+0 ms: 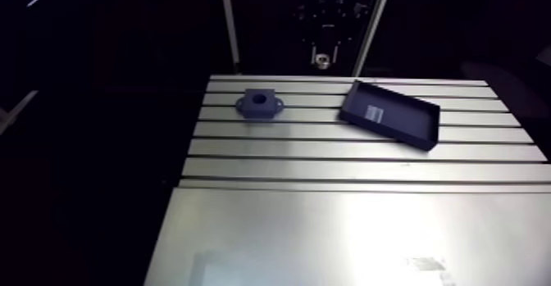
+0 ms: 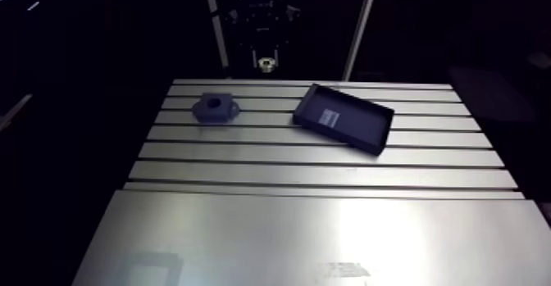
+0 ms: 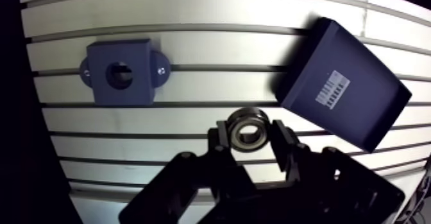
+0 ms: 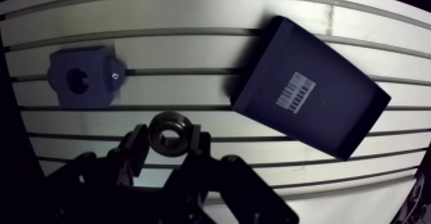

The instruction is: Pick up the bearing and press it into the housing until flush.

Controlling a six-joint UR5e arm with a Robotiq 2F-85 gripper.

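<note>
Gripper (image 3: 249, 138) clamped on bearing (image 3: 249, 128), held above table (image 3: 211, 47); transport step. Housing (image 3: 138, 60) at 10 o'clock of gripper, tray (image 3: 359, 111) at 2. Next likely: centre bearing over bore (image 3: 118, 76), keep it level, press flush

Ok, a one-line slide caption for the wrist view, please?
Gripper shut on the bearing over the slotted table, housing and labelled dark tray ahead.

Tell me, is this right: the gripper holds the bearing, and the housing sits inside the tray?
Not quite. The gripper does hold the bearing, but the housing sits on the bare table, apart from the tray, not inside it. The wrist view shows this.
</note>
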